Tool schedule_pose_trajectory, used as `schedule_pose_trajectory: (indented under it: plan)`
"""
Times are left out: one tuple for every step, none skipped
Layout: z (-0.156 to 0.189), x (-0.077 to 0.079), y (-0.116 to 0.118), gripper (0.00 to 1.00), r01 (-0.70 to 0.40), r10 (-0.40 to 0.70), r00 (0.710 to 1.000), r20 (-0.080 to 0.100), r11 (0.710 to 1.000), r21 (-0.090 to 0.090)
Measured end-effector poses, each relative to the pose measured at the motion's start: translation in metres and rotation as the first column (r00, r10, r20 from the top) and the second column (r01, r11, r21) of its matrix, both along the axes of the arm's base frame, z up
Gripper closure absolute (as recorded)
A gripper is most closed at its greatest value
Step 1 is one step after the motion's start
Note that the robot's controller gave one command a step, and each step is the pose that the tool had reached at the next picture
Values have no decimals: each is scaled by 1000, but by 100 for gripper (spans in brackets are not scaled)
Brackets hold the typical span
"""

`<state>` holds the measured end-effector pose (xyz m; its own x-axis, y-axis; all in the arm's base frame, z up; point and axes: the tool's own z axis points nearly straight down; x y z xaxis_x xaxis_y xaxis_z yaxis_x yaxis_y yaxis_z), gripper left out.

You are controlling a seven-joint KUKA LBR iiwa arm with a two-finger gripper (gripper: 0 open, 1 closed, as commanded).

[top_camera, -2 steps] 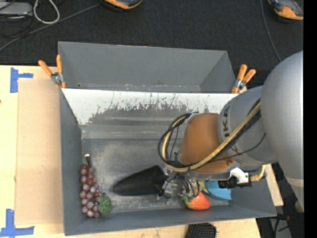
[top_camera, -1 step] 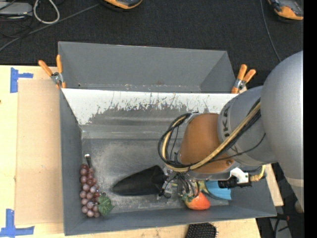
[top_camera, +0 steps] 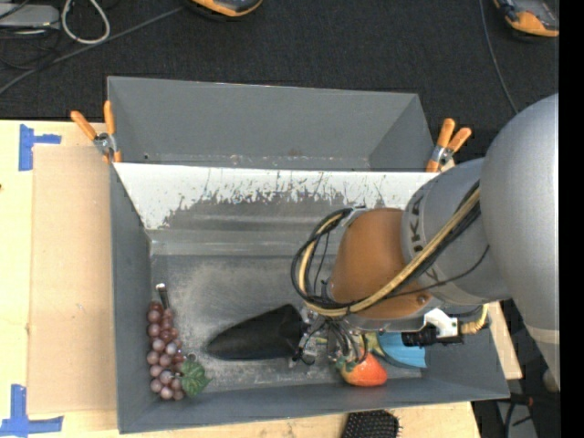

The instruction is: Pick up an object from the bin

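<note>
Closest to the camera is my robot arm (top_camera: pixel 520 217), a large rounded grey body coming in over the bin's right side. Its wrist wears an orange cover (top_camera: pixel 365 263), looped with black and yellow cables (top_camera: pixel 310 263). Below that cover, the gripper (top_camera: pixel 321 343) sits low inside the grey bin (top_camera: pixel 265 126), near the middle of the near edge. I cannot tell whether it is open or closed, because the wrist hides that part.

A long black object (top_camera: pixel 251 336), pointed at one end and wider at the other, lies flat on the bin floor. Its wider end meets the gripper on the side toward the left wall. I cannot see whether it is actually gripped.

Just beside the gripper, toward the near right corner, lies a rounded orange-red thing (top_camera: pixel 367 373). A blue object (top_camera: pixel 404 350) lies next to it, partly under the arm. Well apart, along the left wall near the near left corner, lies a bunch of purple grapes (top_camera: pixel 162 349) with a green leaf (top_camera: pixel 193 378).
</note>
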<state>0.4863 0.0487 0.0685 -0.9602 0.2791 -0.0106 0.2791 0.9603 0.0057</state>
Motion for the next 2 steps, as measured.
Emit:
schedule_pose_trajectory:
  plan:
    - [0,0,0,100,0,0,1000,0,1000,0]
    - [0,0,0,100,0,0,1000,0,1000,0]
